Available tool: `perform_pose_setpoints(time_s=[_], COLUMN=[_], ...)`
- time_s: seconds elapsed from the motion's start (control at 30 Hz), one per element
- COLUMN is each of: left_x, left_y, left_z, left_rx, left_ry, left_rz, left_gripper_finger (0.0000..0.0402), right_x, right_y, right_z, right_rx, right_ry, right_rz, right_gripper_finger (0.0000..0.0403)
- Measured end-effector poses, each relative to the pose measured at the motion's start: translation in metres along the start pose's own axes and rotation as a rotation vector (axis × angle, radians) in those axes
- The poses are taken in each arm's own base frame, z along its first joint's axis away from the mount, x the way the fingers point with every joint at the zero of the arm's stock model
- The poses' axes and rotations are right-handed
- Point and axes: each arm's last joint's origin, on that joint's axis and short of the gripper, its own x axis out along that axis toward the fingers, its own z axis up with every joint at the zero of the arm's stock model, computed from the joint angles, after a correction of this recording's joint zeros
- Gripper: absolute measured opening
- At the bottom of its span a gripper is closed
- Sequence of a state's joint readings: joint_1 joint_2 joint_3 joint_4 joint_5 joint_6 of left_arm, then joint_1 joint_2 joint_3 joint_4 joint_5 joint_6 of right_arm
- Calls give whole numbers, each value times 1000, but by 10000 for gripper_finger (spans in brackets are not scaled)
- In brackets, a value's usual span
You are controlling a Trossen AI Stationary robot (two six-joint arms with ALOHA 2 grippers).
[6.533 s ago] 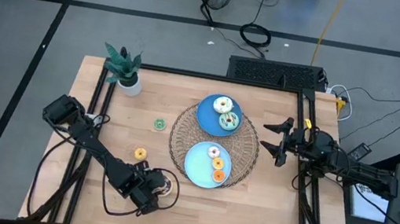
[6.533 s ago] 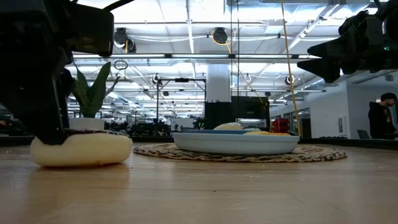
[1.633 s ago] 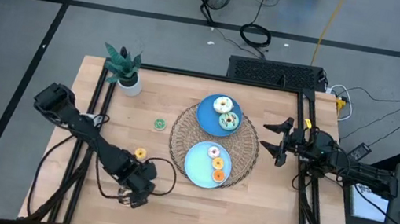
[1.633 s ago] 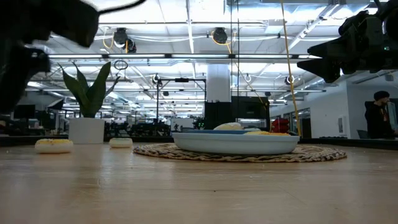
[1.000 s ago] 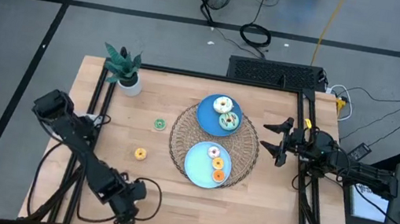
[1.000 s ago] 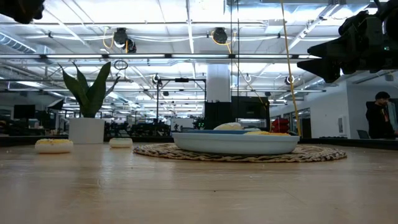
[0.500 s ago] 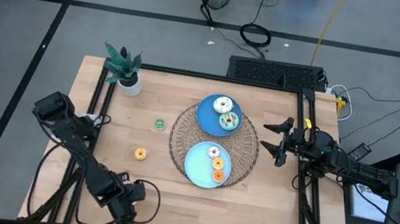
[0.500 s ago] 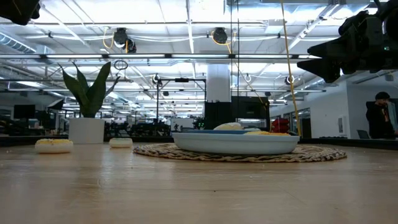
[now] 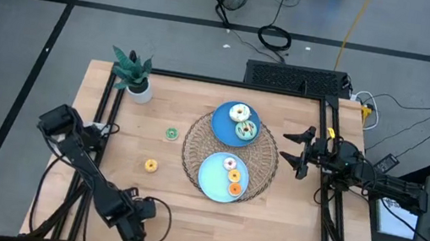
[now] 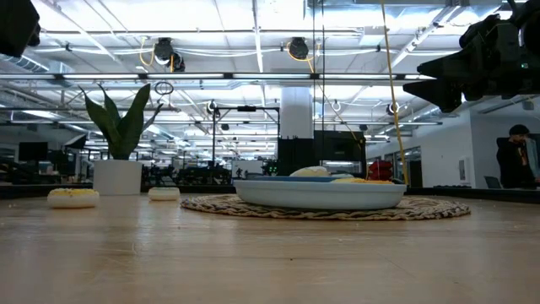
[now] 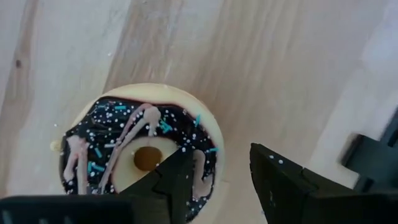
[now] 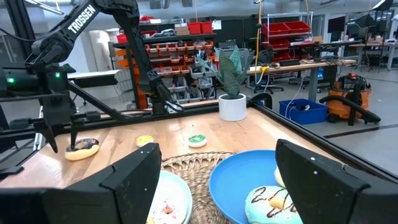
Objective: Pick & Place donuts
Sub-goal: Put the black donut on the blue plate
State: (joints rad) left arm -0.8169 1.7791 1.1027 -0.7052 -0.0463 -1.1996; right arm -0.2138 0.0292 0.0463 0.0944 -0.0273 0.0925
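Left wrist view: the left tool (image 11: 214,180) hovers part-open, empty, above the chocolate donut (image 11: 140,152) lying on the worktop (image 11: 261,68). Light, probably slick; grip across one side of the ring.

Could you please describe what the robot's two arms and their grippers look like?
Both are black, jointed, tubular arms with black cables. The left arm bears white "TROSSEN" lettering and a green light near its wrist. The left gripper has two blocky matte-black fingers; the right gripper has broad, angular black fingers.

Left gripper (image 9: 133,230) moved to table's near edge — chocolate donut (image 11: 140,158) released there.
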Motion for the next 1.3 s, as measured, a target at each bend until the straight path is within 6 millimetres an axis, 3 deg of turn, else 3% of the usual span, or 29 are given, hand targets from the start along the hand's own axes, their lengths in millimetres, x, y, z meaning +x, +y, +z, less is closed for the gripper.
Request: perform_pose_setpoints(time_s=[0.3,0.63,0.87,1.07,1.3], left_x=[4,-15,-16,-16,-16], left_y=[1,-2,4,7,3], left_z=[1,5,2,2,3], left_rx=[8,34,28,-9,-15], left_ry=[3,10,22,-3,-30], left_rz=[17,-60,12,54,19], left_gripper_finger=[143,115,102,112,156], right_x=[0,0,0,0,0], right_y=[0,0,0,0,0], right_z=[0,0,0,0,0], right_rx=[0,0,0,0,0], right_ry=[1,1,0,0,0], right_rz=[0,0,0,0,0], right_gripper_finger=[304,304,304,304,304])
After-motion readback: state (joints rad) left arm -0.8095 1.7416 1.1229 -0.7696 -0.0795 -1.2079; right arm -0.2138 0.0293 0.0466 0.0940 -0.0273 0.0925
